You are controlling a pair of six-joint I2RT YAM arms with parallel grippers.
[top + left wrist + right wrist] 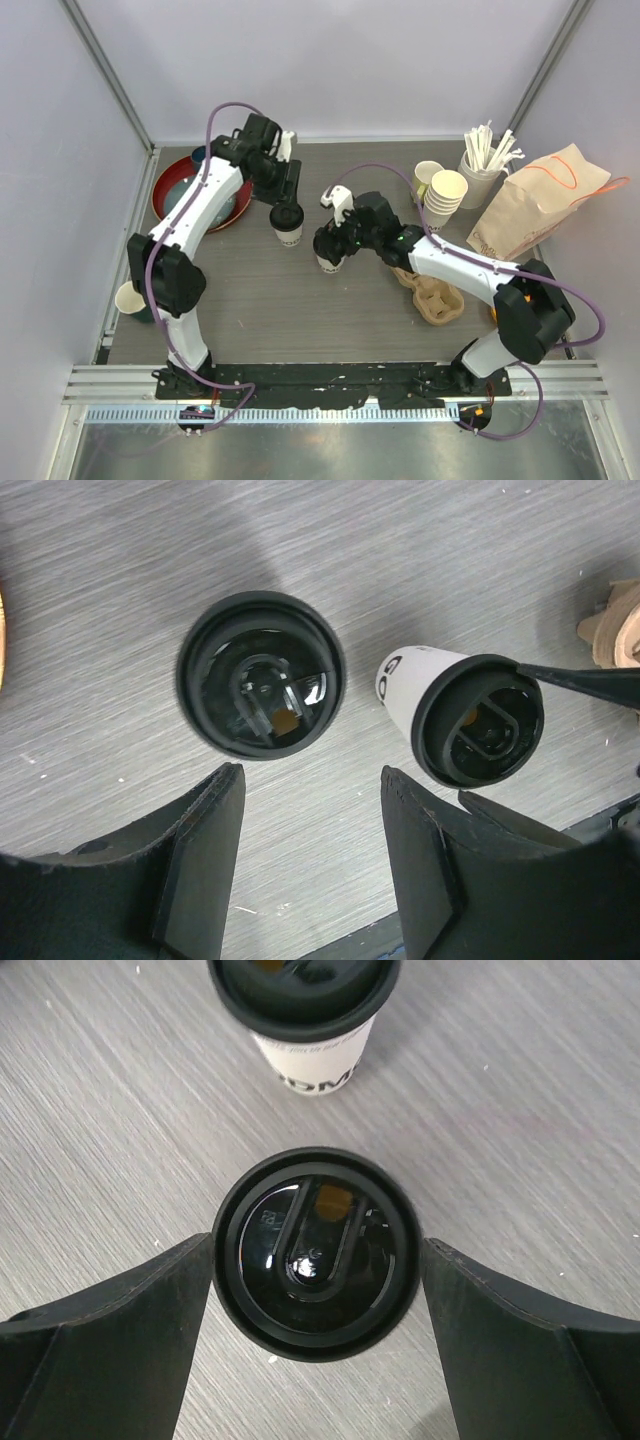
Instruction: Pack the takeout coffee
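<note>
Straddling one lidded paper cup (315, 1265), right gripper (315, 1248) open; left gripper (312, 773) likewise open, holding nothing. Light, crushable: grasp mid-body, gently.

Black-lidded cream cup (288, 224) + 2nd cup (329, 264), both upright, near.

Bright even light, soft shadows, glare on the black lids (315, 1265), blurry jaws.

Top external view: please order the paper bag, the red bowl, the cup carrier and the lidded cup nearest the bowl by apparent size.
1. paper bag
2. red bowl, partly covered
3. cup carrier, partly covered
4. lidded cup
</note>
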